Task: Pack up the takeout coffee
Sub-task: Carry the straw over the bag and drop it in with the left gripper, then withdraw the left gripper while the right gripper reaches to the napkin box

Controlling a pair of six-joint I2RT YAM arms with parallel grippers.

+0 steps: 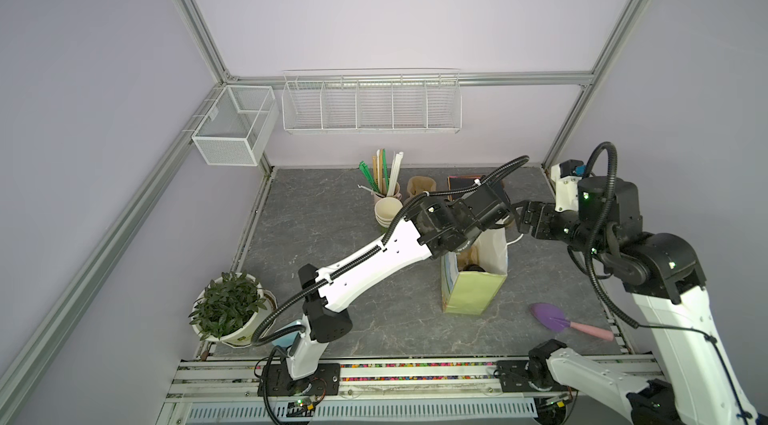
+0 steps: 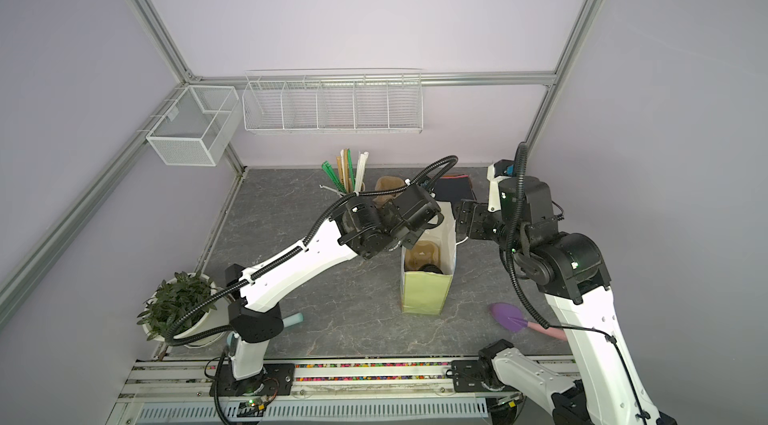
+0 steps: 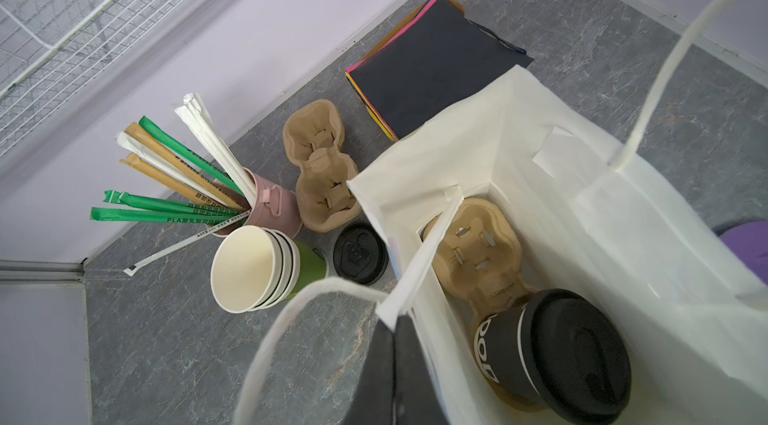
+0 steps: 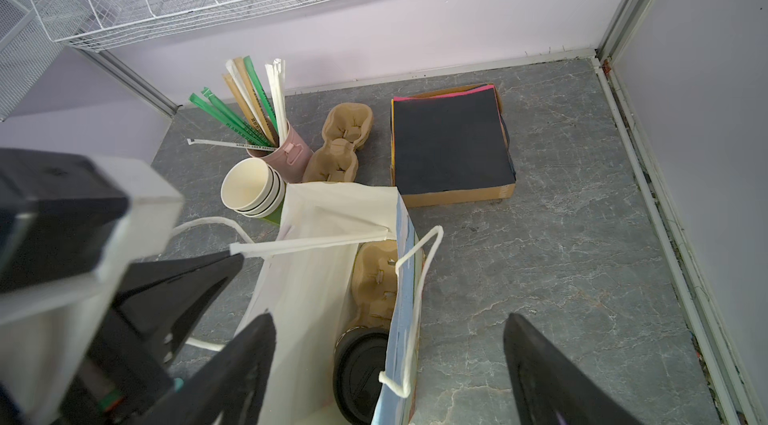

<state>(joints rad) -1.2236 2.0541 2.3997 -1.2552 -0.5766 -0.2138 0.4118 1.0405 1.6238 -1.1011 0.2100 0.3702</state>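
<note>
A paper bag (image 1: 469,294) (image 2: 422,294), green outside and white inside (image 3: 623,256) (image 4: 316,298), stands open mid-table. At its bottom lies a brown cup carrier (image 3: 478,252) (image 4: 374,277). The takeout coffee (image 3: 552,356) (image 4: 359,377) (image 2: 428,268), a dark cup with white lettering and a black lid, sits in that carrier. My left gripper (image 3: 399,364) (image 4: 230,256) is shut on a white paper-wrapped straw and holds it over the bag's opening. My right gripper (image 4: 388,369) (image 1: 521,215) hangs open over the bag's right wall; that wall and its string handle lie between the fingers, untouched.
Behind the bag are a stack of lidless cups (image 3: 257,269) (image 1: 388,211), a loose black lid (image 3: 359,254), a pink holder of straws (image 3: 274,206), a spare carrier (image 3: 324,165) and a box of coloured paper (image 4: 451,144). A potted plant (image 1: 228,306) stands front left, a purple trowel (image 1: 557,319) front right.
</note>
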